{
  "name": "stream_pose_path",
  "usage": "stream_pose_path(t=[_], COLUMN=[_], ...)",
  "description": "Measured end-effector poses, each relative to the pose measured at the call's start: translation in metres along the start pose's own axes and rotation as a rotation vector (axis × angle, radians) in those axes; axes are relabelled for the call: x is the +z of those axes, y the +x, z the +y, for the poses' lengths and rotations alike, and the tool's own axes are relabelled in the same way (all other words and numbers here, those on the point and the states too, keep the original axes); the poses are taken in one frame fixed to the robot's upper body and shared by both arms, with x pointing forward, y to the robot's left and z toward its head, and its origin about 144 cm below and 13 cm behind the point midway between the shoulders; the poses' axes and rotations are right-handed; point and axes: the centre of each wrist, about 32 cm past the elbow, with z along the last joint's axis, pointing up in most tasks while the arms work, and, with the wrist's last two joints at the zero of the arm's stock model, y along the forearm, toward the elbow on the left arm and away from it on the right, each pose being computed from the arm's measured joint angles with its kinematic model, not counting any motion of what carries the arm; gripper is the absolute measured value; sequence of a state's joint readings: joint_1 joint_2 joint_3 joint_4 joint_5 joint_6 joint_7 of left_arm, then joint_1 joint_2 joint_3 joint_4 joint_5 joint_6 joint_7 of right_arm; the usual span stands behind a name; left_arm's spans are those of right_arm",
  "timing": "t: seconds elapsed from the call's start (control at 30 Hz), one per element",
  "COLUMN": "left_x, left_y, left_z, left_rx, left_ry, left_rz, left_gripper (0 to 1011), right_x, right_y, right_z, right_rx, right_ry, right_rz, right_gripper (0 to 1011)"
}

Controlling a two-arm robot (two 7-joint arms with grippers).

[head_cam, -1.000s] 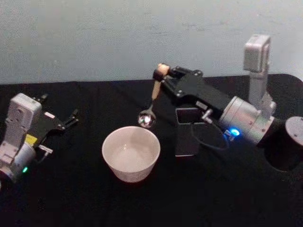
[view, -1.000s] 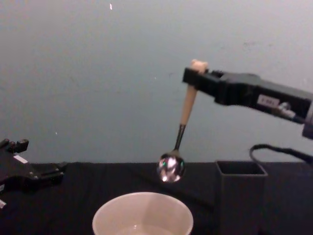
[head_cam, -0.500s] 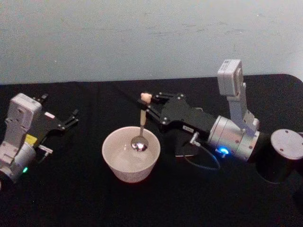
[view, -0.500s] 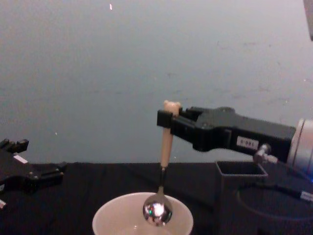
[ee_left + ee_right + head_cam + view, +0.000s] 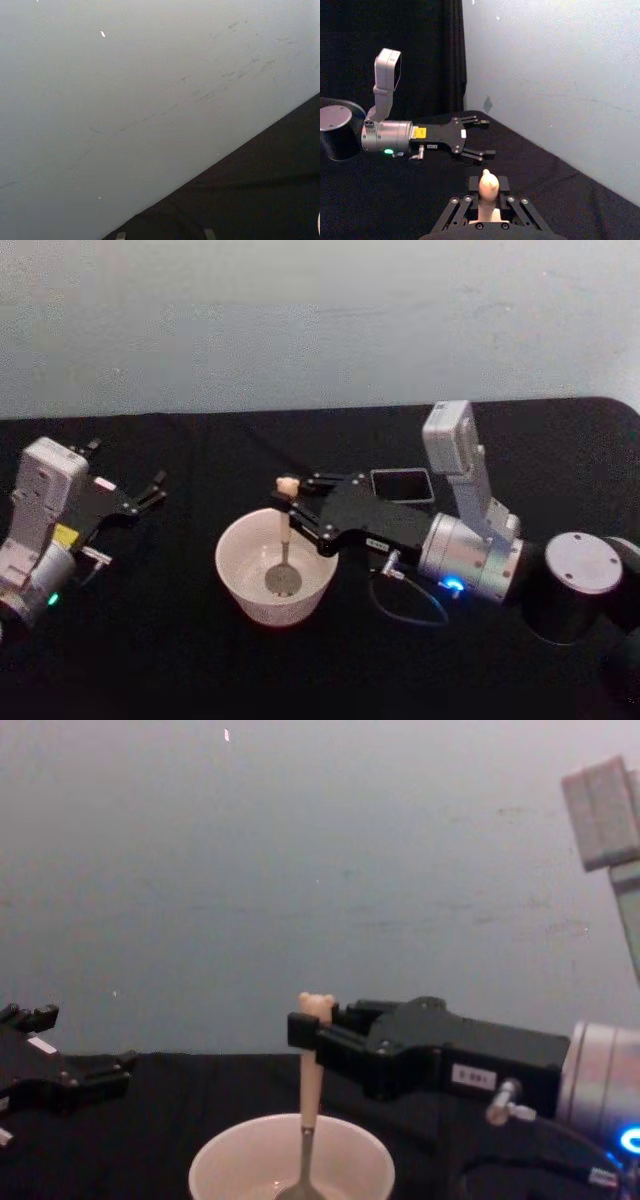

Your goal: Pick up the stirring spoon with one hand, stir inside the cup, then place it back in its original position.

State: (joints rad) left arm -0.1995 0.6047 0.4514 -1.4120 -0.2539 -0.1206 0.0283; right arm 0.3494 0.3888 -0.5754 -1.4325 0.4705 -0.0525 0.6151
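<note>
Chest view: right gripper (image 5: 305, 1030), illegible white label (image 5: 472, 1075), jaws around stirring spoon (image 5: 310, 1098) in cup (image 5: 222, 1165); left gripper (image 5: 155, 490) wide-jawed.

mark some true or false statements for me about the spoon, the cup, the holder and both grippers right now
1. The right gripper is shut on the stirring spoon. True.
2. The spoon's bowl is down inside the cup. True.
3. The left gripper is holding the cup. False: it is open and well apart from the cup, on the robot's left side.
4. The spoon stands in the dark grey holder. False: the spoon is in the cup, and the holder stands behind the right arm.
</note>
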Motion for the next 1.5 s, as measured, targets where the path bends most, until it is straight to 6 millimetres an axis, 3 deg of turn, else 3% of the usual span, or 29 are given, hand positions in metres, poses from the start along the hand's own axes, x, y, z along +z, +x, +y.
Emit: stream_pose_path(t=[0.5,0.8,0.93,1.5], left_x=[0.000,0.000,0.000,0.000], left_y=[0.000,0.000,0.000,0.000], left_z=[0.000,0.000,0.000,0.000], left_rx=[0.000,0.000,0.000,0.000], left_ry=[0.000,0.000,0.000,0.000], left_rz=[0.000,0.000,0.000,0.000], left_gripper=[1001,1001,1001,1001], right_x=[-0.011,-0.007,-0.006,-0.009], right_y=[0.001,0.011,0.013,0.009], right_z=[0.030,0.036,0.034,-0.013], right_rx=[-0.015,-0.075,-0.097,-0.139], right_ry=[-0.033,-0.019,-0.018,-0.029], right_rz=[0.009,0.006,0.003,0.032], right_gripper=[223,223,223,223])
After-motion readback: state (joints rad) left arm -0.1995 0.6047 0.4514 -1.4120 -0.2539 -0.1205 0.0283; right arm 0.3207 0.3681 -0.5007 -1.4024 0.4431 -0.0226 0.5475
